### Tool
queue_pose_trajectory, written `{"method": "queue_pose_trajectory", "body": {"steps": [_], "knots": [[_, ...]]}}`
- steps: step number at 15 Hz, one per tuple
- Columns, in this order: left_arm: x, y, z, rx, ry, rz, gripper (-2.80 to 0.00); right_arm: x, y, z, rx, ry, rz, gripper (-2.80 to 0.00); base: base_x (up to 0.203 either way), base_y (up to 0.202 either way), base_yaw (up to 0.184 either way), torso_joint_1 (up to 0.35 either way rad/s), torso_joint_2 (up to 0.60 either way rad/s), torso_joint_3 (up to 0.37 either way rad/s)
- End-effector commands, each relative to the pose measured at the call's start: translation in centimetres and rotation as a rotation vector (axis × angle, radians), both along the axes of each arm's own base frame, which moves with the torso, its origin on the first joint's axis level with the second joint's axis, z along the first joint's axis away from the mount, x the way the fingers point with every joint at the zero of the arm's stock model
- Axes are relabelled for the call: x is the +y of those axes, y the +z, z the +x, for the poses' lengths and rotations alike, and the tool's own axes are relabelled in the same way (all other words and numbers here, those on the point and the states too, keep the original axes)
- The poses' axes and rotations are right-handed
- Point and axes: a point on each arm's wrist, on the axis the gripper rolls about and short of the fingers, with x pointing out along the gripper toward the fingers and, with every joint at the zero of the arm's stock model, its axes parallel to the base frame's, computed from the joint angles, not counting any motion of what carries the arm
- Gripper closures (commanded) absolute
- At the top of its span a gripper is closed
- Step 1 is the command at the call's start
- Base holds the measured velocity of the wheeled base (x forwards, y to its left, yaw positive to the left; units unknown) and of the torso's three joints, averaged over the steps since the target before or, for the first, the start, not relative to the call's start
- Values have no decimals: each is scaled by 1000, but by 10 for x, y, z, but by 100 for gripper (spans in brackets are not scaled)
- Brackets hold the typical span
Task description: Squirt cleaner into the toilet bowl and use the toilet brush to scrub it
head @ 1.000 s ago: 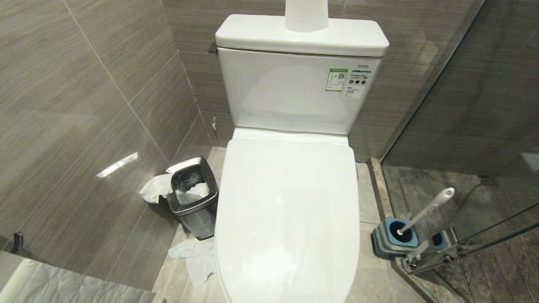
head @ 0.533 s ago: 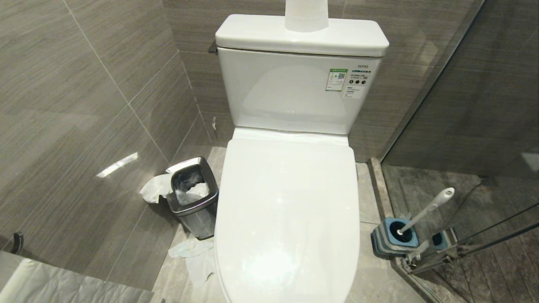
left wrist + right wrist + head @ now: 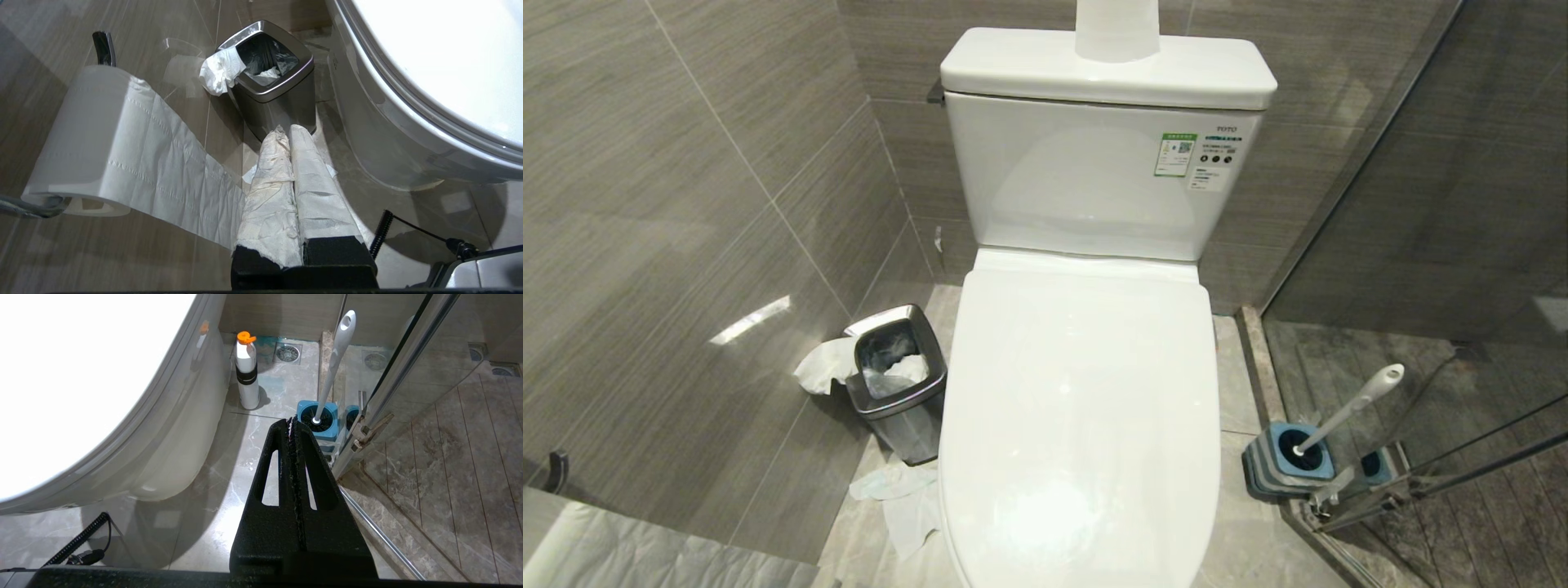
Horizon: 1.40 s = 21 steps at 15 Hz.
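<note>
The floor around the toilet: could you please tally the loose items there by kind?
Square steel waste bin: 1
White toilet brush in its blue-topped holder: 1
White bottle with an orange cap: 1
Crumpled white tissue pieces: 2
Total: 5

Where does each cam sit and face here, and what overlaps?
Head: high, looking down at the closed toilet lid; no arms in view.
Left wrist: low beside the toilet, facing the steel waste bin; paper-wrapped left pincer shut.
Right wrist: low on the other side, facing the toilet brush and bottle; right pincer shut.
Shared: head and left see the bin; head and right the brush.
</note>
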Motion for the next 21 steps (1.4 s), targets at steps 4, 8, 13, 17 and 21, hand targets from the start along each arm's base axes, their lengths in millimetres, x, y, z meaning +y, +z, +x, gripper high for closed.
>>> {"method": "queue_pose_trajectory", "body": {"steps": [4, 8, 13, 17, 21], "knots": [[0, 0, 0, 7, 8, -53, 0, 0, 0, 0, 0, 0, 1, 0, 0, 0, 0, 0, 0, 0], [1, 0, 0, 7, 56, -205, 0, 0, 0, 0, 0, 0, 1, 0, 0, 0, 0, 0, 0, 0], [1, 0, 0, 8, 60, -210, 0, 0, 0, 0, 1, 2, -14, 0, 0, 0, 0, 0, 0, 0], [1, 0, 0, 10, 50, -166, 0, 1, 0, 0, -4, 51, -170, 0, 0, 0, 0, 0, 0, 0], [1, 0, 0, 9, 55, -174, 0, 1, -1, 0, -2, 50, -116, 0, 0, 0, 0, 0, 0, 0]]}}
